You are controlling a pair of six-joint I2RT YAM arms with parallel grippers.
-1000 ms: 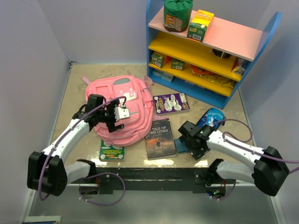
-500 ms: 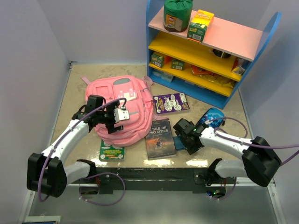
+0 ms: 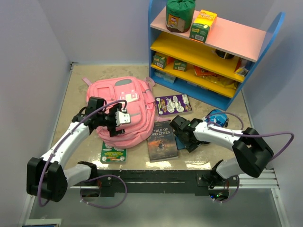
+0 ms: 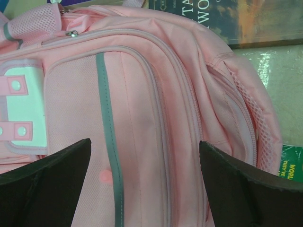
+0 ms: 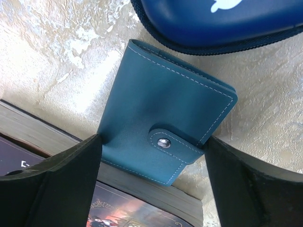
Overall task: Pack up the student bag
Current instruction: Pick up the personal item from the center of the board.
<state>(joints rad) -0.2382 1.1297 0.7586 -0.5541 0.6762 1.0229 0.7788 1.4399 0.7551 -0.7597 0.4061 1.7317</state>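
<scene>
The pink student bag lies flat at the left-middle of the table, zippers shut. It fills the left wrist view. My left gripper is open and empty just above the bag's front pocket. My right gripper is open and low over a teal snap wallet. Its fingers straddle the wallet and stand right against its two sides. The wallet's near edge leans on the page edge of the "A Tale of Two Cities" book.
A dark blue zipped case lies just beyond the wallet. A green book lies below the bag, and a purple book to its right. A blue shelf unit with boxes stands at the back right.
My right gripper has swung left and forward from beside the blue case to over the wallet at the book's edge. My left gripper has barely moved above the bag.
</scene>
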